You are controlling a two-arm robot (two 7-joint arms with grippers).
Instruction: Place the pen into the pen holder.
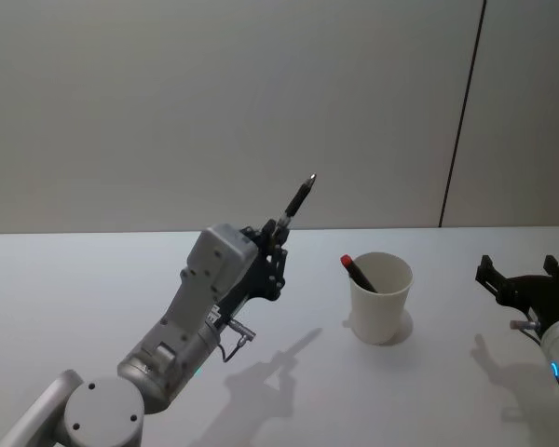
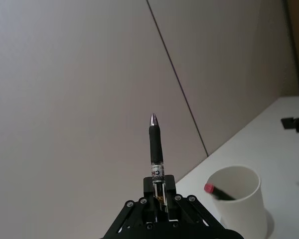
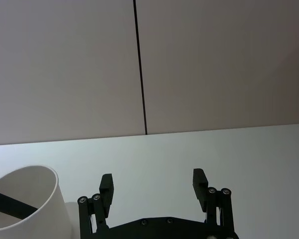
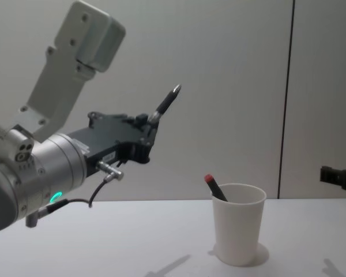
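The pen (image 1: 298,198) was held well above the table (image 1: 93,279), clamped at its lower end by the left gripper (image 1: 278,228), whose fingers were closed narrowly on the barrel. In the head view its long axis was tilted, with the silver tip pointed up toward about 1 o'clock against the wall (image 1: 168,93). The same slant was seen in the chest view, tip uppermost. The table's far edge was met by the wall at 12 o'clock. The pen holder (image 1: 382,303) was stood upright on the table at roughly 4 o'clock from the left gripper, well apart from it, with open tabletop between them. A red-capped pen (image 1: 357,272) was leaned inside it, against the rim at 10 o'clock. The right gripper (image 1: 517,270) was seen at 3 o'clock from the pen holder, apart from it, its fingers spread wide and empty.
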